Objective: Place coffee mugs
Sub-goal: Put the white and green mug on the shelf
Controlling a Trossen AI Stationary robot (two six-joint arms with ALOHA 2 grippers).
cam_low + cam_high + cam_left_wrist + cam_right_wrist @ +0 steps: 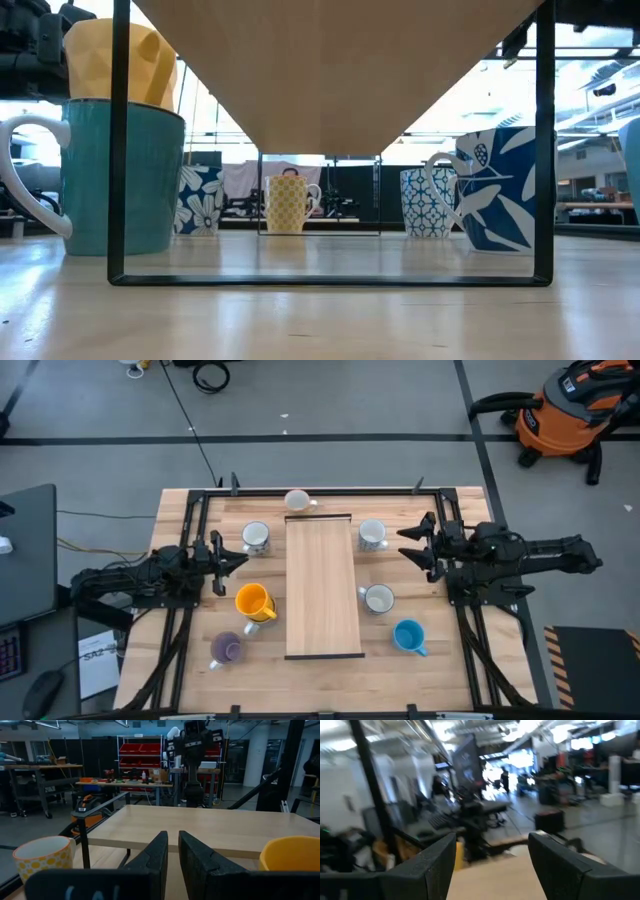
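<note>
Several mugs stand upright on their bases on the table around a wooden riser [323, 587]. To its left are a white mug [256, 537], a yellow one [254, 603] and a purple one [227, 650]. To its right are two white mugs [372, 535] [378, 599] and a blue one [409, 636]. One more [297, 501] stands at the far edge. My left gripper [232, 557] hovers shut between the white and yellow mugs, and its wrist view shows the dotted mug [42, 857] and the yellow mug [290, 860] on either side of it. My right gripper [415, 545] is open, right of the far-right white mug.
The riser is a wooden board on a thin black frame [118, 150], and mugs show beneath it in the low view. A black rail [320, 490] edges the table. A monitor [27, 550] stands off the table's left, and a vacuum [565, 410] sits on the floor beyond.
</note>
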